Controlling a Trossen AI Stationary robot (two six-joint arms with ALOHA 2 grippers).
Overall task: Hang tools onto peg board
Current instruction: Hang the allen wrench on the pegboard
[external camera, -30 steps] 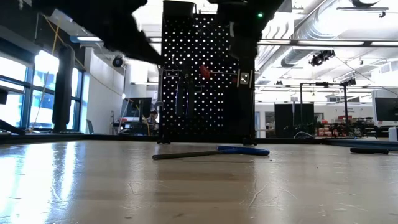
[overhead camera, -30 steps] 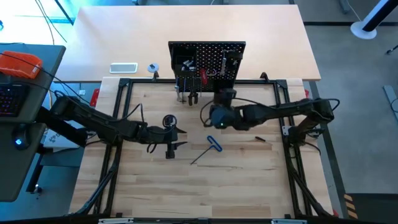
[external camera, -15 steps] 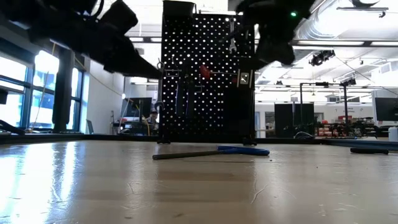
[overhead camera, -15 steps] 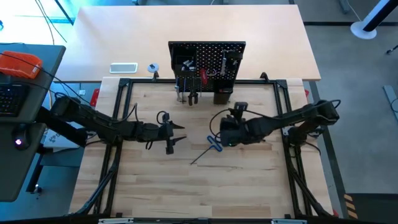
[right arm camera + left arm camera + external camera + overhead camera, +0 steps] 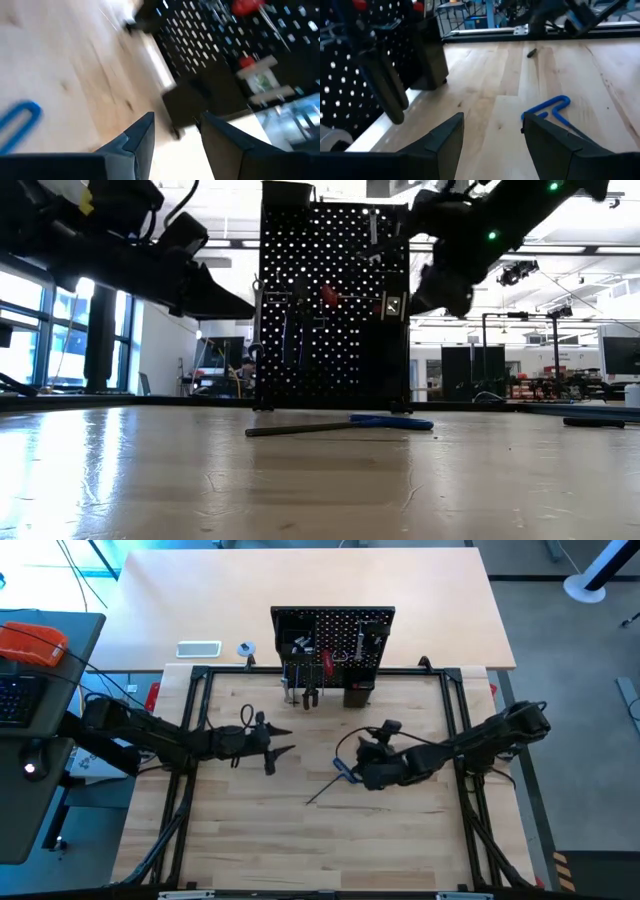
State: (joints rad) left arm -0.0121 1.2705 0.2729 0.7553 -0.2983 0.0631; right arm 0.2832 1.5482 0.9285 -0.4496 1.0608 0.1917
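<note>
The black peg board [image 5: 332,640] stands upright at the table's far middle, with a red-handled screwdriver [image 5: 326,661], silver wrenches [image 5: 362,640] and black pliers [image 5: 385,90] hanging on it. The blue-handled T hex key [image 5: 338,778] lies flat on the wooden table, and also shows in the low view [image 5: 380,422]. My right gripper [image 5: 355,768] is open and empty, above the table just right of the key's blue handle [image 5: 17,125]. My left gripper [image 5: 277,752] is open and empty above the table, left of the key [image 5: 550,107].
A slim dark pen-like tool [image 5: 532,51] lies on the table to the right, past my right arm. A black bin [image 5: 358,695] stands at the board's foot. A black metal frame [image 5: 190,720] borders the wooden table. Bare wood lies toward the near edge.
My right gripper has come away from the peg board, moving toward the near edge and down, to beside the hex key's blue handle. My left gripper has moved a little toward the far edge. The hex key has stayed where it was.
</note>
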